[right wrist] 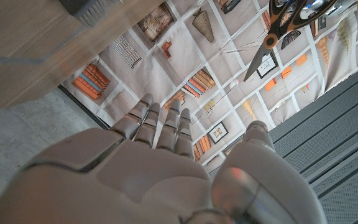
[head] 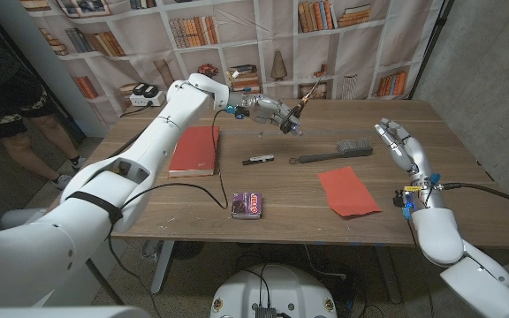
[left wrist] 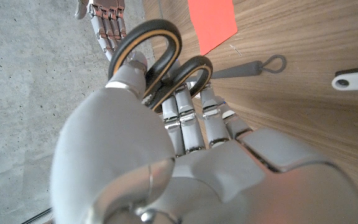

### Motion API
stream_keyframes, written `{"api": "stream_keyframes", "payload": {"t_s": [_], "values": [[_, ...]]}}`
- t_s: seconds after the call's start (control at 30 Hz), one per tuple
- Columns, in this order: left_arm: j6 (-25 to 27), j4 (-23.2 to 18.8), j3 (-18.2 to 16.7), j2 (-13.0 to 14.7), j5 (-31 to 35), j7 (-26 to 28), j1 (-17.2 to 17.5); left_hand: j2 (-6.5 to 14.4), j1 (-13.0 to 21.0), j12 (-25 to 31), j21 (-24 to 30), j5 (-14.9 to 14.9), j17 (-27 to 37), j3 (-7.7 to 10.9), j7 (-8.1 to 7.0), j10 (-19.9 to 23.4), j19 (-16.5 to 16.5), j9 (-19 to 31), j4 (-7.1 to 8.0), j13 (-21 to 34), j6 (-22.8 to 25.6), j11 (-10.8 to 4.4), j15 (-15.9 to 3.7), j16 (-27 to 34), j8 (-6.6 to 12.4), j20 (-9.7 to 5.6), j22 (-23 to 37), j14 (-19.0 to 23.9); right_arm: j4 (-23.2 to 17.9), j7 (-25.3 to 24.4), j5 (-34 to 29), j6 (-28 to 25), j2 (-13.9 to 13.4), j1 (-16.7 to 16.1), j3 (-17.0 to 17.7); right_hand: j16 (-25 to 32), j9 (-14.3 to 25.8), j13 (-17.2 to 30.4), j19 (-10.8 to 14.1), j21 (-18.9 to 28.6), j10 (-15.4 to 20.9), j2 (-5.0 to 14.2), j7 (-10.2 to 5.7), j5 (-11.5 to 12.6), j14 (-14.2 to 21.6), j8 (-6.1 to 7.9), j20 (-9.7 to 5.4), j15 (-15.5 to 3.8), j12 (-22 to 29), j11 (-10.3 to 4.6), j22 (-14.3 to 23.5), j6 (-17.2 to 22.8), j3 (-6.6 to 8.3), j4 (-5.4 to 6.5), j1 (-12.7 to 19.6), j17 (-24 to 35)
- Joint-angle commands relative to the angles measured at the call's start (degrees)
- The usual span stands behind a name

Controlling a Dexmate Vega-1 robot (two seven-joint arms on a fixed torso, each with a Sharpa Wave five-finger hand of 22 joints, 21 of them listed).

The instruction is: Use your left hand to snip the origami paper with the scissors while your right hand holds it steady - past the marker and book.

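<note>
1. Broadly, the wooden table (head: 467,132) carries everything, with the red book (head: 193,150) lying flat on the robot's left side, well apart from the paper.
2. The left hand (head: 272,112) is raised above the far middle of the table and grasps the scissors (head: 296,113); in the left wrist view its fingers (left wrist: 185,118) pass through the black loops (left wrist: 166,59).
3. The right hand (head: 402,146) stands at the table's right side with fingers apart, grasping nothing and not touching the paper.
4. The origami paper (head: 348,191) lies flat on the right half of the table, nearer the front edge, its long axis running from the far left corner towards the near right one.
5. The scissors' blades point up and away towards the bookshelf backdrop, as the right wrist view (right wrist: 267,43) suggests, not down at the sheet.
6. The marker (head: 257,160) lies between book and paper, its length running left to right.
7. Likely risks: with the sheet unheld, a cut would push or crumple it; sweeping the scissors across could knock the marker or the black brush (head: 336,153).
</note>
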Motion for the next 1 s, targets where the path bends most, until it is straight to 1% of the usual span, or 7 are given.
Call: {"api": "stream_keyframes", "payload": {"t_s": [0.03,0.27,0.4,0.47,0.67,0.8,1.0], "values": [[1.16,1.48,-2.74,-1.92,-0.98,-2.1,1.86,4.76,-4.17,0.27,0.07,0.5,0.37,9.98,0.09,8.89,0.47,0.69,9.44,0.1,0.03,-8.52,-14.55,0.2,0.81,0.11,0.11,10.87,-6.44,-8.0,-16.34,-8.39,-0.2,-6.04,-2.13,0.46,0.33,0.06,1.28,0.14,1.27,0.13,-0.83,0.38,2.24,0.31,0.15,-0.75,0.52,-1.25,0.18,1.38,0.76,-1.17,2.23,0.05],[2.36,2.43,-2.04,-1.87,-0.27,-4.03,0.96,4.73,-4.15,0.15,0.03,0.48,0.46,10.2,-0.06,8.72,0.63,1.28,9.24,-0.11,-0.16,-8.44,-14.44,0.13,1.1,0.1,0.11,10.77,-8.27,-11.99,-23.87,-13.61,-1.09,-7.56,-4.61,0.64,0.37,0.06,2.79,0.39,2.89,-0.75,-2.44,0.54,4.49,0.31,-0.01,-1.56,0.8,-2.01,0.19,2.55,0.89,-2.03,3.73,0.04],[0.61,7.31,0.86,-2.77,1.57,-8.04,-2.39,4.67,-4.21,-0.05,-0.03,0.43,0.51,10.36,0.15,8.89,0.67,1.74,9.15,-0.68,-0.35,-8.35,-14.31,0.01,1.29,0.01,0.12,10.6,-10.34,-14.63,-27.94,-18.34,-0.69,-10.43,-5.58,0.61,0.4,0.05,3.6,0.5,3.68,-1.2,-3.13,0.74,5.4,0.35,-0.02,-1.97,0.9,-2.67,0.19,3.22,1.05,-2.48,4.77,0.03],[1.32,6.77,0.92,-3.18,2.58,-7.26,-2.45,4.58,-4.12,-0.07,-0.05,0.43,0.43,10.53,0.13,9.14,0.69,1.95,8.97,-0.92,-0.19,-8.17,-14.27,-0.03,1.48,-0.03,0.13,10.71,-11.43,-14.79,-28.14,-20.06,-0.64,-11.8,-5.66,0.68,0.41,0.05,4.04,0.54,4.01,-1.42,-3.37,0.9,6.21,0.4,-0.09,-2.38,0.91,-3.02,0.18,3.67,1.26,-2.83,5.71,0.03],[-0.17,7.64,0.53,-4.82,3.47,-7.26,-3.04,4.39,-4.1,-0.16,-0.06,0.37,0.38,10.81,0.43,9.73,0.89,2.53,8.65,-1.64,0.43,-7.75,-14.09,-0.05,2.04,-0.35,0.14,11.02,-13.51,-16.74,-32.05,-25.21,-1.53,-15.53,-6.39,0.26,0.49,0.06,4.81,0.3,4.34,-2.05,-4.14,1.56,7.07,0.25,-0.48,-3.0,0.6,-4.15,0.11,3.96,2.71,-4.07,11.01,0.02],[-1.4,9.75,1.02,-6.3,4.18,-8.02,-3.81,4.34,-4.18,-0.17,-0.06,0.35,0.41,10.89,0.33,9.85,0.99,2.83,8.58,-1.84,0.44,-7.87,-13.93,-0.02,2.2,-0.4,0.15,11.18,-14.22,-18.31,-35.98,-29.06,-2.39,-17.67,-7.23,0.19,0.56,0.06,6.2,0.39,5.79,-3.54,-5.67,1.96,8.62,0.53,-0.85,-3.98,0.73,-5.42,0.15,5.58,3.43,-4.03,15.2,-0.01],[-3.02,11.71,1.1,-7.84,5.25,-8.99,-4.37,4.26,-4.18,-0.12,-0.09,0.39,0.49,11.02,0.65,9.96,1.07,3.02,8.32,-1.96,0.46,-7.84,-13.99,0.0,2.3,-0.52,0.15,11.28,-14.48,-20.04,-40.7,-33.07,-4.18,-20.01,-8.41,0.25,0.61,0.05,8.35,0.75,8.29,-5.03,-7.16,2.41,10.83,1.02,-0.51,-5.28,1.21,-7.04,0.25,8.31,3.89,-3.66,18.75,0.0]]}}
